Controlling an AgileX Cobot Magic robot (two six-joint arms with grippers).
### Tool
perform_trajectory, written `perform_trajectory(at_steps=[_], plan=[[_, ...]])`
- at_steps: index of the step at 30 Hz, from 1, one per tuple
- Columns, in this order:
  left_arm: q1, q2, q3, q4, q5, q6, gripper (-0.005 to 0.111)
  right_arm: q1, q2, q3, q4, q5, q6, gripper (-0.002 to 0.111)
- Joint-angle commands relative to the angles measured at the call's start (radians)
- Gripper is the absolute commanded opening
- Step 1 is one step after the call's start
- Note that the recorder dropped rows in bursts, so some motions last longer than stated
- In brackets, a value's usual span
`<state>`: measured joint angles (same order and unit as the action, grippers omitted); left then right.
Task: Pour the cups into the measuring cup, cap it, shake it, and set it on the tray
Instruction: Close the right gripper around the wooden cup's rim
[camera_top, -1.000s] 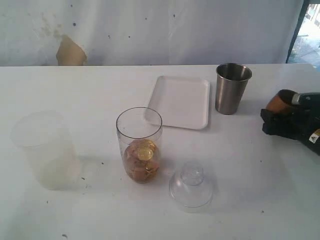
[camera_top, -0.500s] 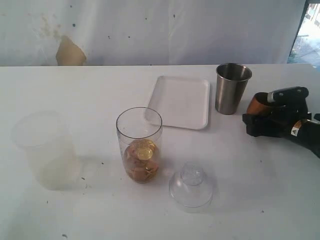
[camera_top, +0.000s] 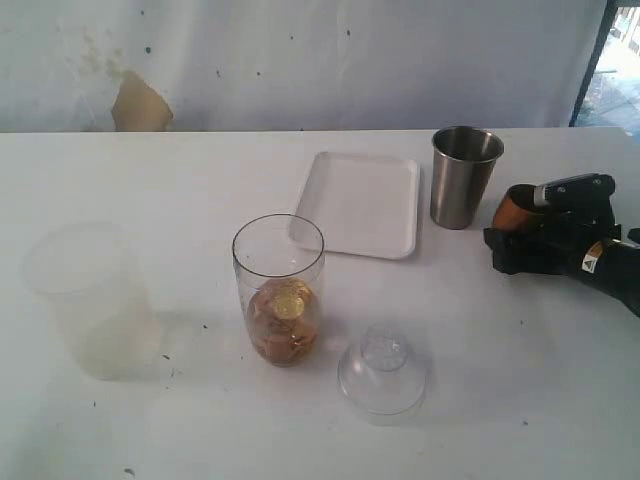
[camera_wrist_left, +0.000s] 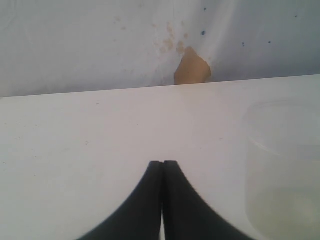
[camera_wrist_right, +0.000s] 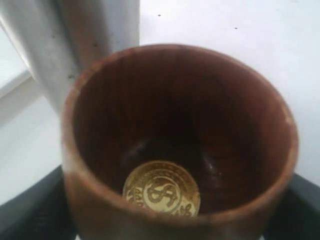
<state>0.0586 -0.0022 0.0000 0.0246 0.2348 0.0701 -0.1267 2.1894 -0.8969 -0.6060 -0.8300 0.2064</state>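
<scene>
Right wrist view: wooden cup (camera_wrist_right: 180, 125) gripped by right gripper (camera_top: 522, 228) just right of steel tumbler (camera_top: 465, 175), long axis and mouth toward camera, gold coin (camera_wrist_right: 161, 189) inside; left gripper (camera_wrist_left: 162, 163) fingers pressed together, empty

Left pincer (camera_wrist_left: 161, 164) closed, right pincer (camera_top: 522, 228) clasped.

Exterior cam: high, set back, looks down across the white table (camera_top: 560, 390) to the backdrop (camera_top: 350, 60). Right wrist cam: point-blank, peering into the small rounded brown wooden cup (camera_wrist_right: 150, 100) just beside the tapered stainless-steel tumbler (camera_wrist_right: 95, 30); exterior shares both. Left wrist cam: low, well left of that tumbler, facing the backdrop; shares wide frosted translucent plastic cup (camera_wrist_left: 282, 170), tan wall patch (camera_wrist_left: 191, 67).
</scene>
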Motion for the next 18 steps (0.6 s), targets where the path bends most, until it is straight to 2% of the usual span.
perform_trajectory(at_steps=[1, 5, 6, 8, 9, 18], plan=[[-0.001, 0.002, 0.0, -0.009, -0.003, -0.002, 0.0, 0.004, 0.006, 0.001, -0.017, 0.021, 0.001, 0.017], [-0.001, 0.002, 0.0, -0.009, -0.003, -0.002, 0.0, 0.004, 0.006, 0.001, -0.014, 0.021, 0.003, 0.046], [-0.001, 0.002, 0.0, -0.009, -0.003, -0.002, 0.0, 0.004, 0.006, 0.001, -0.014, 0.021, 0.003, 0.061], [-0.001, 0.002, 0.0, -0.009, -0.003, -0.002, 0.0, 0.004, 0.006, 0.003, -0.014, 0.032, 0.018, 0.077], [-0.001, 0.002, 0.0, -0.009, -0.003, -0.002, 0.0, 0.004, 0.006, 0.003, -0.014, 0.05, 0.025, 0.081], [-0.001, 0.002, 0.0, -0.009, -0.003, -0.002, 0.0, 0.004, 0.006, 0.003, -0.014, 0.073, 0.025, 0.082]])
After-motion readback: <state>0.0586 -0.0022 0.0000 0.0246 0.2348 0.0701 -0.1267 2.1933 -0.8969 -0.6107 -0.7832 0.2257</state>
